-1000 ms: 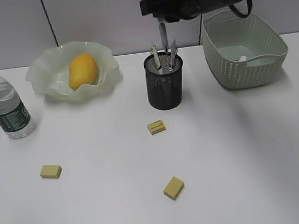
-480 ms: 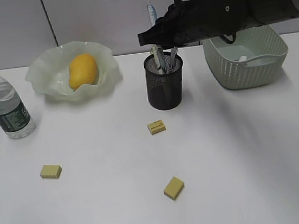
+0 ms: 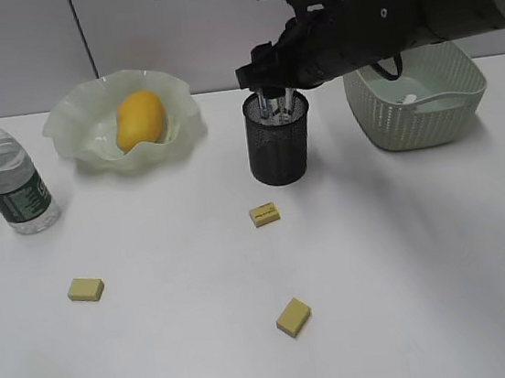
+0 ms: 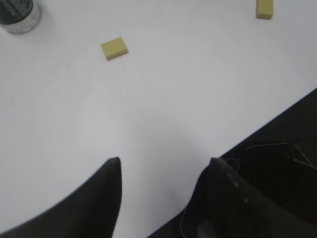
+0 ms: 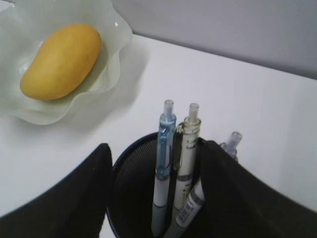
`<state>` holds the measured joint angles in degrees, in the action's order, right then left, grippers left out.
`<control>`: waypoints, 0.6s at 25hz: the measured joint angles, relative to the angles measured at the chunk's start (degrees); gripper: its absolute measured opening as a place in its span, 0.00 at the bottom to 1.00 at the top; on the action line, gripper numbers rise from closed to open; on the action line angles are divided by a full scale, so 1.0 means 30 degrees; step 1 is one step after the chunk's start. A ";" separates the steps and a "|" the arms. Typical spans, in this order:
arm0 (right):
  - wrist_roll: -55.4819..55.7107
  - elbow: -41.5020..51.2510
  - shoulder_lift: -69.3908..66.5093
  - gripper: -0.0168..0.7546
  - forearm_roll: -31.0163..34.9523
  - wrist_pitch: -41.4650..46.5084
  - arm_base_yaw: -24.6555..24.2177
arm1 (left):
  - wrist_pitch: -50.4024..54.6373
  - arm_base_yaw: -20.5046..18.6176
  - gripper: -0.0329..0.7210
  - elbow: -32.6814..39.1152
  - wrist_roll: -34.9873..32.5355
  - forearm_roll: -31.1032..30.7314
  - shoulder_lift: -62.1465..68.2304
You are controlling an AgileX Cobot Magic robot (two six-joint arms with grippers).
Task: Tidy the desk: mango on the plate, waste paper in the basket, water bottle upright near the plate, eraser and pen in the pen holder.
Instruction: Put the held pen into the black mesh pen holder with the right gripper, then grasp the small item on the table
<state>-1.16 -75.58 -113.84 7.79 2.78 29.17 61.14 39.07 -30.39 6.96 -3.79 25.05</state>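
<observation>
Pens (image 5: 166, 163) stood in the pen holder (image 3: 278, 144) between the right gripper's (image 5: 156, 153) spread, empty jaws; one bore an unreadable barcode label. Beyond lay the mango (image 5: 60, 61) on the plate (image 5: 116, 47). Left gripper (image 4: 163, 166) gaped over the desk (image 4: 163, 94)

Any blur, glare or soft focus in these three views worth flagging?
Exterior view: sharp and evenly lit, soft shadows beside the pen holder. Left wrist view: slightly soft, fingers dark, desk bright. Right wrist view: pens fairly crisp, mango slightly soft.
</observation>
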 joint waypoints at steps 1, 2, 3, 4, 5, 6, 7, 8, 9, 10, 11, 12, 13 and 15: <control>0.0000 -0.0228 0.0000 0.64 0.0020 0.0812 0.0000 | 0.0000 0.0000 0.60 0.0000 0.0000 0.0000 0.0000; 0.0000 -0.0485 0.0000 0.65 0.0019 0.1590 0.0000 | 0.0000 0.0000 0.60 0.0000 0.0000 0.0000 0.0000; 0.0000 -0.0864 0.0000 0.66 0.0019 0.2673 0.0000 | 0.0000 0.0000 0.60 0.0000 0.0000 0.0000 0.0000; -0.0122 -0.1291 0.0000 0.66 0.0019 0.3930 0.0000 | 0.0000 0.0000 0.60 0.0000 0.0000 0.0000 0.0000; -0.0247 -0.1773 0.0000 0.66 0.0019 0.5315 0.0000 | 0.0000 0.0000 0.60 0.0000 0.0000 0.0000 0.0000; -0.0331 -0.2185 0.0000 0.66 0.0031 0.6549 0.0000 | 0.0000 0.0000 0.60 0.0000 0.0000 0.0000 0.0000; -0.0477 -0.2695 0.0000 0.66 0.0031 0.8052 0.0000 | 0.0000 0.0000 0.60 0.0000 0.0000 0.0000 0.0000; -0.0582 -0.3184 0.0000 0.66 0.0031 0.9546 0.0000 | 0.0000 0.0000 0.60 0.0000 0.0000 0.0000 0.0000; -0.0650 -0.3577 0.0000 0.66 0.0031 1.0781 0.0000 | 0.0000 0.0000 0.60 0.0000 0.0000 0.0000 0.0000; -0.0701 -0.4025 0.0000 0.66 0.0031 1.2234 0.0000 | 0.0000 0.0000 0.60 0.0000 0.0000 0.0000 0.0000; -0.0743 -0.4427 0.0000 0.66 0.0031 1.3594 0.0000 | 0.0000 0.0000 0.60 0.0000 0.0000 0.0000 0.0000; -0.0788 -0.4802 0.0000 0.66 0.0039 1.4869 0.0000 | 0.0000 0.0000 0.60 0.0000 0.0000 0.0000 0.0000; -0.0811 -0.5090 0.0000 0.66 0.0039 1.5837 0.0000 | 0.0000 0.0000 0.60 0.0000 0.0000 0.0000 0.0000; -0.0906 -0.5650 0.0000 0.66 -0.0098 1.7799 0.0000 | 0.0000 0.0000 0.60 0.0000 0.0000 0.0000 0.0000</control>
<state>-3.88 -92.53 -113.84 7.50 56.18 29.17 61.14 39.07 -30.39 6.96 -3.79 25.05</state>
